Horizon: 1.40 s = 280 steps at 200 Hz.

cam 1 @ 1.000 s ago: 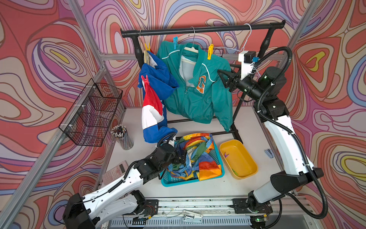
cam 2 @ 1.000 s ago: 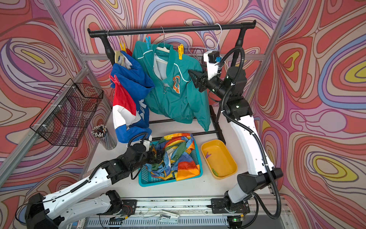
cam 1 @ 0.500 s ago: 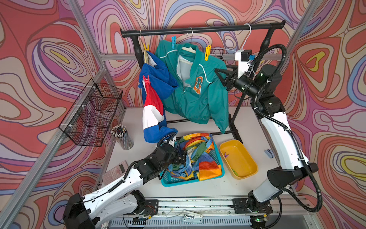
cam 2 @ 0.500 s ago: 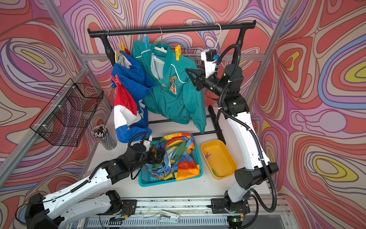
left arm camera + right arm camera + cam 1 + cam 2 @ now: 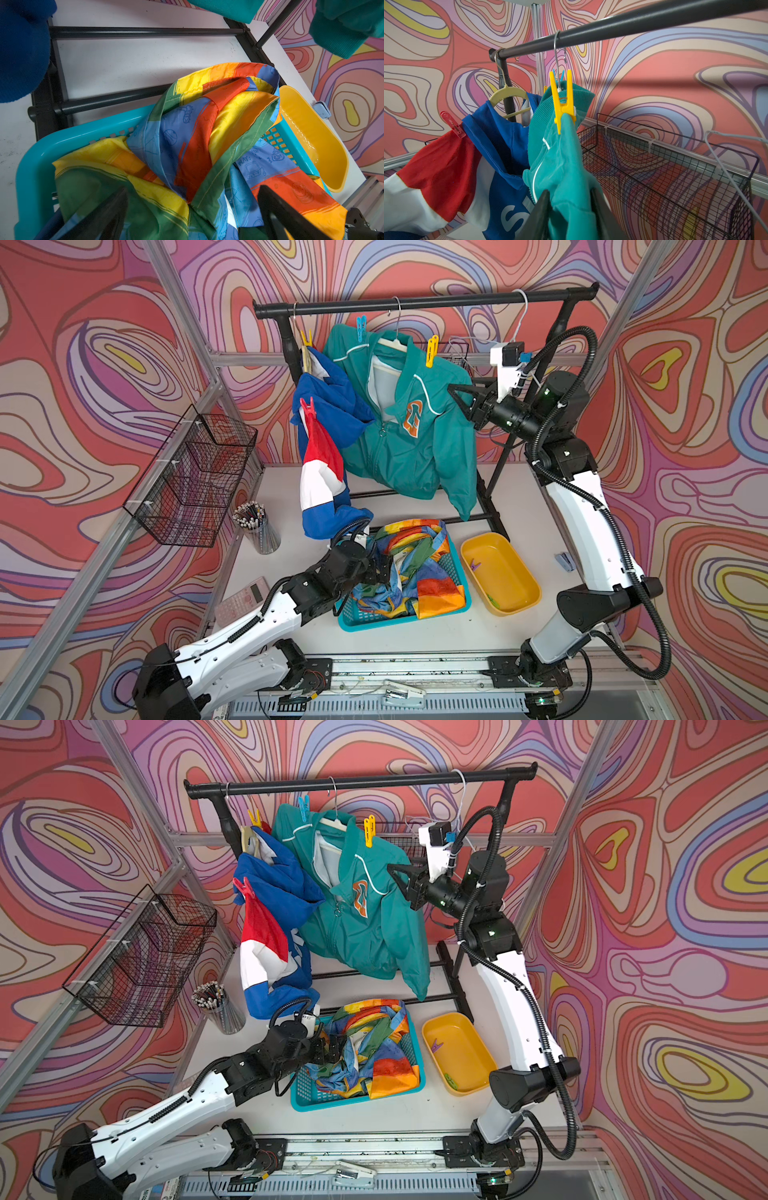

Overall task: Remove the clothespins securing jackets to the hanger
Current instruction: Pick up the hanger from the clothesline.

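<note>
Pegs on rack: four clipped up under the rail [image 5: 415,304]. Blue clothespin [image 5: 361,328] on teal jacket [image 5: 415,456] at shoulder nearer blue jacket [image 5: 332,406]; yellow clothespin [image 5: 432,350] on its other shoulder, upright, handles up. Second yellow clothespin [image 5: 306,339] at top of cream hanger [image 5: 508,91] carrying blue jacket. Red clothespin [image 5: 307,406] clipped lower on that jacket where blue meets red band, hanging clear of hanger.

R pincer [image 5: 453,390] up at teal jacket's shoulder, just below yellow clothespin. R wrist view: both fingers [image 5: 542,209] pressed to a fold of teal cloth between them, so pinching jacket fabric; peg sits above tips, not touched.

L pincer [image 5: 384,568] low over teal basket [image 5: 374,622], jaws spread wide. Rainbow jacket [image 5: 419,572] heaped in basket, crumpled, spilling over far rim; L fingers [image 5: 108,214] stand either side above cloth, gripping nothing.

Yellow tray [image 5: 515,572] just beside basket on worktop [image 5: 415,639], R arm's side. Purple clothespin [image 5: 475,565] and green clothespin [image 5: 492,599] lie in it, apart.

Other: wire basket [image 5: 195,477] on frame, pencil cup [image 5: 257,526] below it, calculator [image 5: 243,601] near L arm.
</note>
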### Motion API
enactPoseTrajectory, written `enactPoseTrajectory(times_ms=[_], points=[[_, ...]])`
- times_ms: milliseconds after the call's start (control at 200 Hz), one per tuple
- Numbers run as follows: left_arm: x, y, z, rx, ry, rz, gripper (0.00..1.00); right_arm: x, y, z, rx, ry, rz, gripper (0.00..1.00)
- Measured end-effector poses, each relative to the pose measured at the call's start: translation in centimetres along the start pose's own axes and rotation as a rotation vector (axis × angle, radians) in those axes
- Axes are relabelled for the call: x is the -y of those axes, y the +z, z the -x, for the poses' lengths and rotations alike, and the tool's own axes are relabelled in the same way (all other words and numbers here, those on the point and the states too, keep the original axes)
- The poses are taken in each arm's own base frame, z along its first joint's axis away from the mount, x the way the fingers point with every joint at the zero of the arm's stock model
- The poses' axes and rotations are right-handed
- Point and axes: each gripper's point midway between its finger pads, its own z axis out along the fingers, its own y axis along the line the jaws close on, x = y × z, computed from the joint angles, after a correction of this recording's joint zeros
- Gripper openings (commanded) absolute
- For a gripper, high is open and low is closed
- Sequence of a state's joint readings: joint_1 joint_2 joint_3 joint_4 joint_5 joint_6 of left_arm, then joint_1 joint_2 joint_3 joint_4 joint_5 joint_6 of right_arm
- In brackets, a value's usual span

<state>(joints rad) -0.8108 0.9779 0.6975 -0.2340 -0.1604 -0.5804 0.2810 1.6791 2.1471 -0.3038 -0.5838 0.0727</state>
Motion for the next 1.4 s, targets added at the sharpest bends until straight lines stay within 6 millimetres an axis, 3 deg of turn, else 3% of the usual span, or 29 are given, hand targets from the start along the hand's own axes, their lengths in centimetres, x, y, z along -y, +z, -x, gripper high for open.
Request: enactPoseTrajectory(times_ms=[115, 235, 501, 861, 1061, 1227, 1402], points=[[0.0, 0.0, 0.0, 0.0, 0.0, 0.0, 1.0, -0.2, 0.1, -0.1, -0.004, 0.003, 0.01, 0.18], [0.0, 0.0, 0.0, 0.0, -0.004, 0.0, 1.0, -0.3, 0.1, -0.2, -0.005, 0.005, 0.019, 0.0], [0.0, 0.0, 0.0, 0.0, -0.012, -0.001, 1.0, -0.4, -0.3, -0.2, -0.003, -0.004, -0.011, 0.0], [0.1, 0.0, 0.0, -0.002, -0.024, -0.003, 1.0, 2.0, -4.5, 1.1, -0.007, -0.057, -0.293, 0.0], [0.1, 0.0, 0.0, -0.002, -0.027, -0.003, 0.99, 2.0, -5.4, 1.3, -0.015, -0.069, -0.318, 0.0], [0.1, 0.0, -0.1, -0.005, -0.034, -0.008, 0.99, 1.3, -5.2, 1.3, -0.009, -0.047, -0.278, 0.24], [0.2, 0.1, -0.2, -0.009, -0.038, -0.009, 0.99, 0.5, -5.4, 1.7, 0.003, -0.034, -0.252, 0.36]])
